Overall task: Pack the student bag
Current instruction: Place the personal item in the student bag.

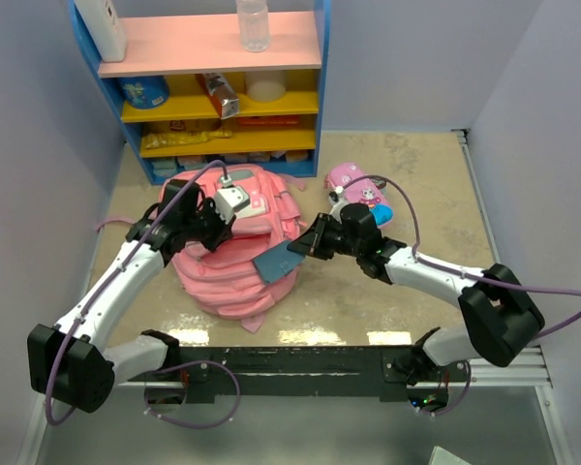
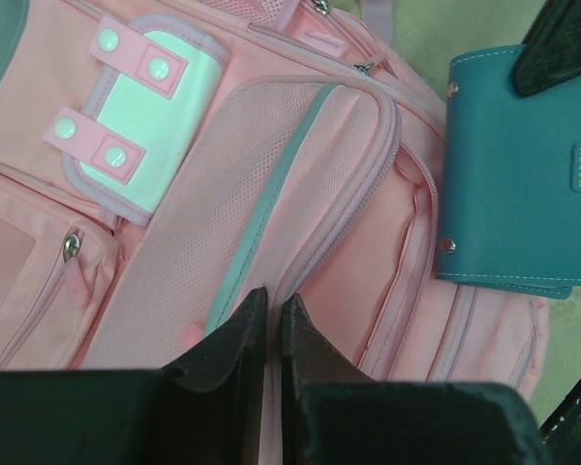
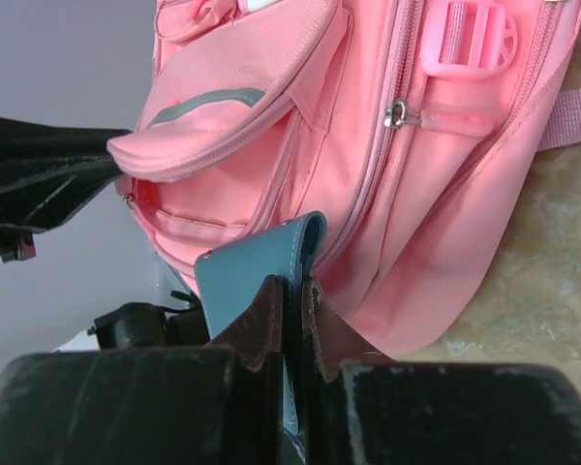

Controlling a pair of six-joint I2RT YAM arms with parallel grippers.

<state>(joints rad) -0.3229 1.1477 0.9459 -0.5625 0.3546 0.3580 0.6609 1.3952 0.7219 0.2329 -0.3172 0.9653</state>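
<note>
A beige bench with a blue, pink and yellow shelf at its far edge; in the middle of the bench, between the two arms, lies the pink bag, by far the biggest thing here. At the bag's right side a teal wallet is held just above it; a small pink pencil case lies on the bench further right, well apart from the bag.

The left hand has its fingers together, clamped on the bag's pocket flap and holding it up; the right hand is clamped on the wallet's edge.

Packing looks barely begun, to judge from this; a pocket is held open and the wallet is at its mouth, but not inside; the pencil case is untouched, and the zip would need closing afterwards.

Only the overhead view shows the shelf, the pencil case and both arms together. The left wrist view shows the bag's pale green patch with press studs, and the wallet's white stitching and studs. The right wrist view shows the pink gap under the lifted flap, with the wallet's corner beside it, plus a zip puller and a pink buckle.
</note>
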